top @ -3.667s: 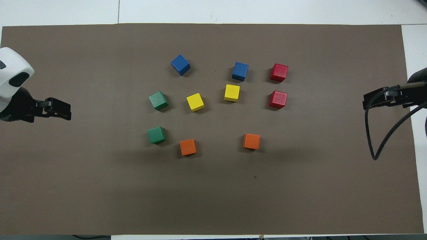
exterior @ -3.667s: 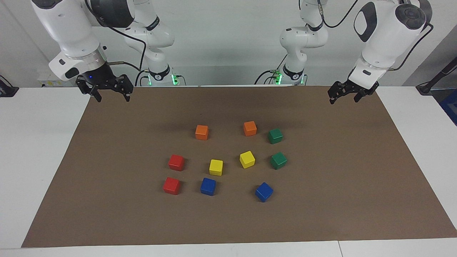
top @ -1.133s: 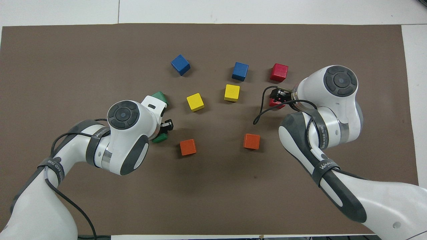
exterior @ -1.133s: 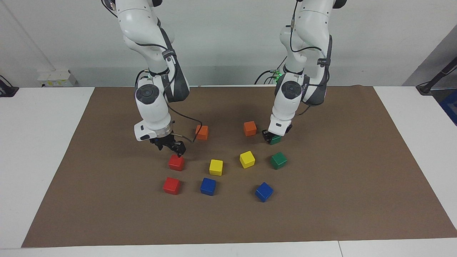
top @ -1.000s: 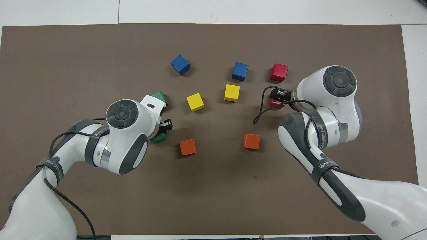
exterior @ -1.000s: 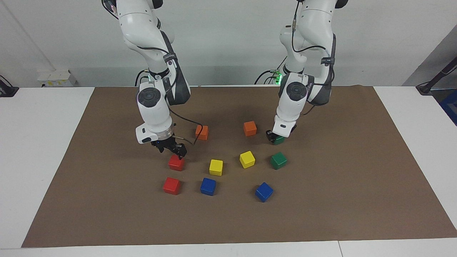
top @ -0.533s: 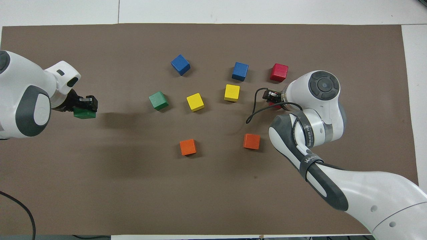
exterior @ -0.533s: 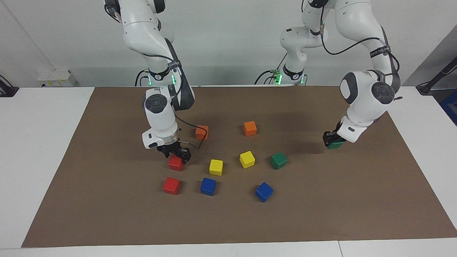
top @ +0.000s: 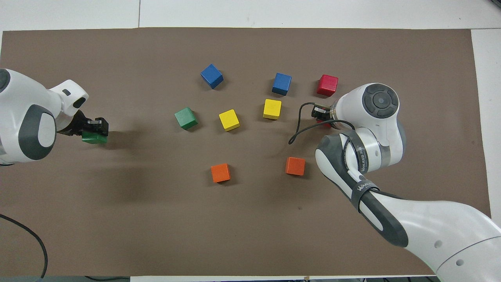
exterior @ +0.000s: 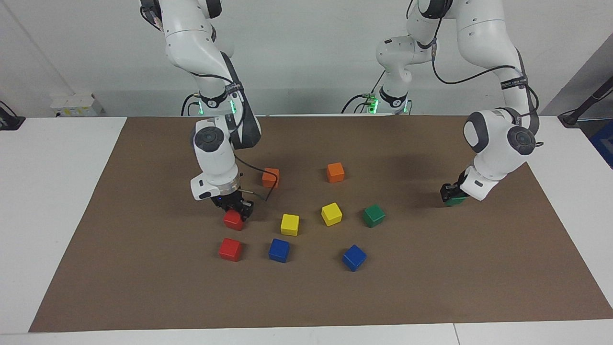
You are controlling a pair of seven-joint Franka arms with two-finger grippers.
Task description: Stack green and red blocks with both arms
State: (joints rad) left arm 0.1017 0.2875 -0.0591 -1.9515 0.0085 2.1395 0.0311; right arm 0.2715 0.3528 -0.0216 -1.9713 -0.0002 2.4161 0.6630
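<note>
You see brown mat point(exterior: 143, 268) on white worktop point(exterior: 48, 191). Cubes: two red point(exterior: 230, 249), two green point(exterior: 373, 215), two yellow point(exterior: 289, 224), two blue point(exterior: 279, 250), two orange point(exterior: 335, 172). Arms white point(exterior: 213, 153), hands black.

Both glossy white jointed arms — left arm point(exterior: 498, 143), right arm point(exterior: 213, 143) — have rounded shells and dark grey round joint caps. Dark grey bands on the forearms carry small white lettering, readable in the lower right of the overhead view. Thin black cables loop along the links. Small black two-finger left gripper point(exterior: 452, 194) and right gripper point(exterior: 234, 207) sit under the white wrist flanges. Green lights glow at both bases, top centre of the facing view.
</note>
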